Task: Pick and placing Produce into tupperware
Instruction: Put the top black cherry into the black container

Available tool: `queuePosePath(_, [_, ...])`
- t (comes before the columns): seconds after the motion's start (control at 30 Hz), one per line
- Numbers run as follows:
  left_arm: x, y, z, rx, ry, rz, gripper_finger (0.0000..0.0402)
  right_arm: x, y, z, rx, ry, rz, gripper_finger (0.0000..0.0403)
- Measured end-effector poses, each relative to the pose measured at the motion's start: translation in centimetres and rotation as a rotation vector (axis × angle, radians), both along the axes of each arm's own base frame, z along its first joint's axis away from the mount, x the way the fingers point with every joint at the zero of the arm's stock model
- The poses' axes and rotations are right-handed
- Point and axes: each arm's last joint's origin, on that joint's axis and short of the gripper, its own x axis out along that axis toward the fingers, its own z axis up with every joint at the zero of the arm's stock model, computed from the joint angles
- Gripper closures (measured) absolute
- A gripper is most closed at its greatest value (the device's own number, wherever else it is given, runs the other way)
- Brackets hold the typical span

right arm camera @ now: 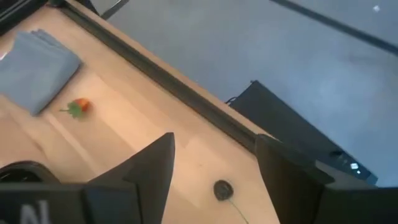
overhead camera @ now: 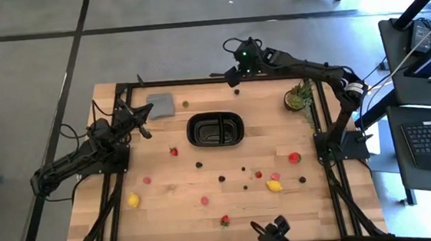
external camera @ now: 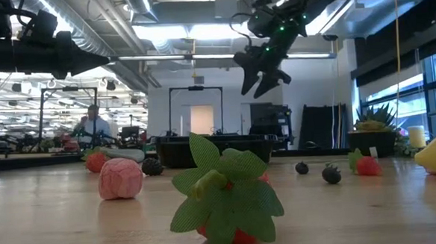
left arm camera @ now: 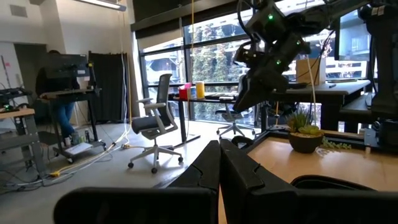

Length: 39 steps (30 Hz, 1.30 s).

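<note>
One dark berry (right arm camera: pixel 222 190) below right hand (right arm camera: pixel 214 168).

I've got open air over the black tray (overhead camera: pixel 215 129) at mid tabletop (overhead camera: pixel 167 193); right hand (overhead camera: pixel 233 76) hangs high w/ fingers apart past the far edge, left hand (overhead camera: pixel 144 128) shut near the grey cloth (overhead camera: pixel 161 105). Potted plant (overhead camera: pixel 299 97) blocks the far right corner. Scattered toy fruit (overhead camera: pixel 274 185) clutters the near half, w/ gaps btwn pieces.

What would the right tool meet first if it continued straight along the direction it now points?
Probably the small dark round berry on the light wooden table; it lies between the open right tool's fingers, nothing before it. Depth is uncertain.
</note>
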Motion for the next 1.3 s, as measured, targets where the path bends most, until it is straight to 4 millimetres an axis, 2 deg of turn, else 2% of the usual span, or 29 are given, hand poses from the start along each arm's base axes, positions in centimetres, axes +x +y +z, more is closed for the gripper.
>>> queuePosePath(0.17, [0.0,0.0,0.0,0.0,0.0,0.0,0.0401,-0.6,-0.6,-0.3,0.102,-0.041,0.012,0.0179])
queuePosePath(0.3, [0.0,0.0,0.0,0.0,0.0,0.0,0.0401,-0.5,-1.2,-1.4,0.179,-0.053,0.059,0.0179])
queuePosePath(0.53, [0.0,0.0,0.0,0.0,0.0,0.0,0.0401,-0.1,-1.6,-4.5,0.278,0.065,0.071,0.0179])
queuePosePath(0.7, [0.0,0.0,0.0,0.0,0.0,0.0,0.0401,0.9,-2.4,-6.1,0.308,0.174,0.127,0.0179])
queuePosePath(0.93, [0.0,0.0,0.0,0.0,0.0,0.001,0.0401,2.5,-3.8,-6.4,0.304,0.287,0.161,0.0179])
queuePosePath(1.17, [0.0,0.0,0.0,0.0,0.0,0.0,0.0401,3.3,-4.7,-6.9,0.284,0.43,0.214,0.0179])
queuePosePath(1.3, [0.0,0.0,0.0,0.0,0.0,0.0,0.0401,3.5,-4.9,-6.9,0.293,0.43,0.182,0.0179])
